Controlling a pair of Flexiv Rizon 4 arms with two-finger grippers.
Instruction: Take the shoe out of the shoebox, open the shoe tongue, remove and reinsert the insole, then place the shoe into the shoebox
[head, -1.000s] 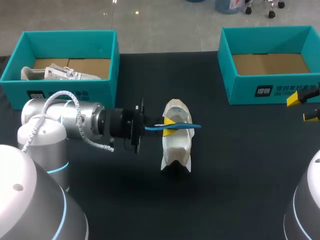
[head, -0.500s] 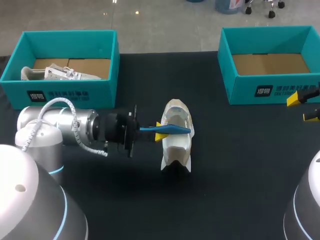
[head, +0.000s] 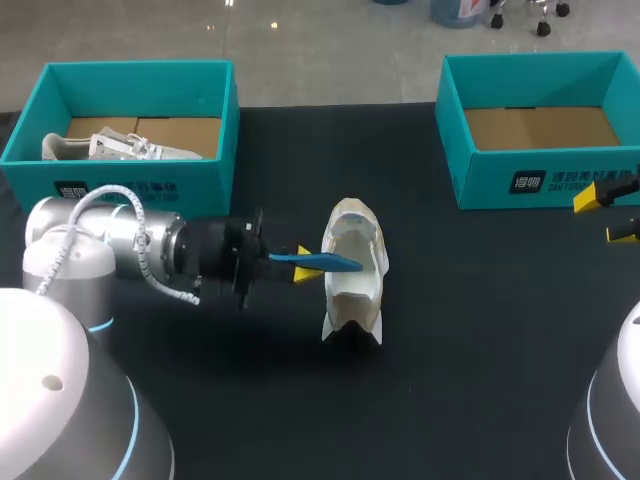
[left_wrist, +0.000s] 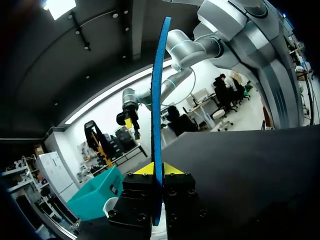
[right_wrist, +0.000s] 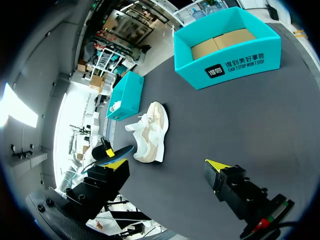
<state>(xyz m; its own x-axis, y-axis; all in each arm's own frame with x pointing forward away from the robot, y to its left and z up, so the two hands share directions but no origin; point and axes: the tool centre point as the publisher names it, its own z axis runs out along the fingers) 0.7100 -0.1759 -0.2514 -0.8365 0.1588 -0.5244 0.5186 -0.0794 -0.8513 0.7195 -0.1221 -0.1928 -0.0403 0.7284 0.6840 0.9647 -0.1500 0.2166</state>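
Shoe (head: 352, 290) sits out on the dark tabletop (head: 470, 340), midway between the left shoebox (head: 130, 90) and the empty shoebox (head: 540, 80), well apart from both. Left tool (head: 303, 268) is clamped on the blue insole (head: 330, 263), whose far end hangs over the shoe's opening. Insole removal looks nearly finished. Next up, I'd judge: feed it back in flat. Right tool (head: 610, 216) hangs spread wide, holding nothing.

Soft, even light falls from overhead. The matte black table (head: 480, 350) soaks most of it up, so the cream-white shoe (head: 355, 288) throws just a faint shadow at its near end, and pale highlights gleam along the silver casing of the left arm (head: 100, 235).
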